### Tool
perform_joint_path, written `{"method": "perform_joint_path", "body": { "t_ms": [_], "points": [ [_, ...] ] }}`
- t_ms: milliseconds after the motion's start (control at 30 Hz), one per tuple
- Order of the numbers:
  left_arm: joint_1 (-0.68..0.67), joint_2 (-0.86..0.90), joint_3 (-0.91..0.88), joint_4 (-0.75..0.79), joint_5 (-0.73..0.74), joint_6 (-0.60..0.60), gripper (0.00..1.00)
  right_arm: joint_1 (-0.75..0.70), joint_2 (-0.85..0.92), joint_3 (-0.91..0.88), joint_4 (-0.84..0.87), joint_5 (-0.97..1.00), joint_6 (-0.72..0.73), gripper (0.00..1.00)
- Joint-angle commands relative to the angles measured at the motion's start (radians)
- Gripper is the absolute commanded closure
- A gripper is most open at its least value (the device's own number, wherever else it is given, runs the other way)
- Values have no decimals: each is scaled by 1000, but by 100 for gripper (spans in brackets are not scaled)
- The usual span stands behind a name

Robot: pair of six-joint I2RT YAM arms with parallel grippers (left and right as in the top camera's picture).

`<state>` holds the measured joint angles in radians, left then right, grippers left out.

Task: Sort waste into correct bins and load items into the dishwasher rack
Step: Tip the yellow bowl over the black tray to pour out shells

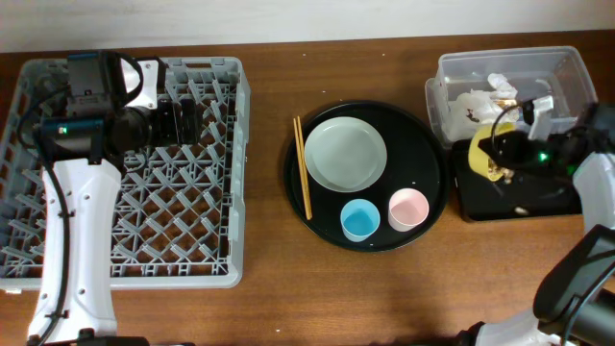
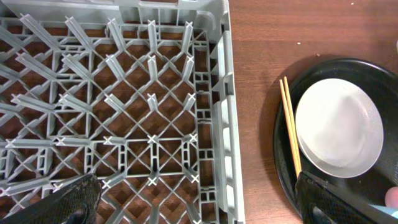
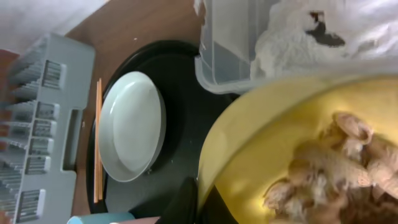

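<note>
two arms overhead: left gripper (image 1: 195, 120) above the rack (image 1: 135, 221), right gripper (image 1: 500, 152) tilting the yellow bowl (image 1: 478, 154) over the small black tray (image 1: 524, 200). left wrist: jaws wide apart, empty, rack below. right wrist: finger (image 3: 186, 202) clamped on the yellow bowl rim, food scraps (image 3: 336, 168) inside.

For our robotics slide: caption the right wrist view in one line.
Right tool grips a yellow bowl of food scraps beside the clear tub holding napkins.

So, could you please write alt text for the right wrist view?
A yellow bowl of beige food scraps fills the lower right, the right claw at its rim. Above, a clear tub holds white napkins; left, a pale plate and chopsticks lie on a round black tray.
</note>
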<state>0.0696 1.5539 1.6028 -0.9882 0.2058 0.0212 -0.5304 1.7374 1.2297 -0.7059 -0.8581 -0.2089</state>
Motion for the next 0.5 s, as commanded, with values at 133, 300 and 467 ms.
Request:
{"method": "perform_joint_path", "body": {
  "t_ms": [133,300,467],
  "points": [
    [1,-9,16,-2,4,-6,1,-195,-12,-60,83,-332,4,96],
    [1,-9,16,-2,4,-6,1,-262,36,-60,132,-549,2,96],
    [1,-9,16,-2,4,-6,1,-262,116,-61,164,-694,-48,96]
  ]
}}
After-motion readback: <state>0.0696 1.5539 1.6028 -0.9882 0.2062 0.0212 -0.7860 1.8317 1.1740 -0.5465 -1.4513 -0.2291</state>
